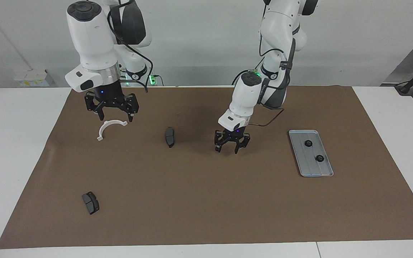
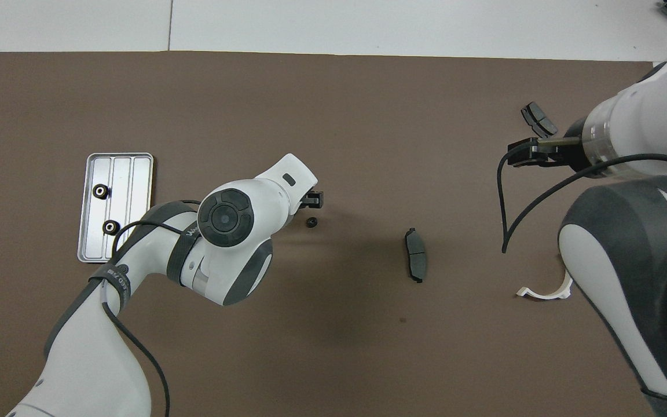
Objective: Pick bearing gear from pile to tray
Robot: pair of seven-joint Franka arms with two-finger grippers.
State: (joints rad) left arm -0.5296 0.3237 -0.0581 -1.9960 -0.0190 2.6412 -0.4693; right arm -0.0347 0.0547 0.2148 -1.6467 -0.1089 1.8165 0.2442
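Brown paper matting covers the table, and the parts lie scattered on it. In the facing view the right claw hangs at about ten o'clock, jaws wide and empty, just above the white half-ring bracket. This arm looks to be waiting, held high and out of the way so that the other arm has the middle of the table to itself. One dark brake pad sits at seven o'clock and a second pad near the centre, both well apart from the work.

Next comes the left claw, pointing down at a slight tilt and low over the mat, fingers partly spread with nothing between them yet. It seems to be set to close on the last loose bearing gear. The tray lies at three o'clock from that claw, toward the left arm's end of the table, and already holds two gears, apart from each other.

The facing view gives height: how low the left claw is and how high the right one hangs, but the claw hides the loose gear there. The overhead view shows that gear bare on the mat just beside the claw's tip, possibly not yet between the fingers, while the wrist housing covers most of the claw
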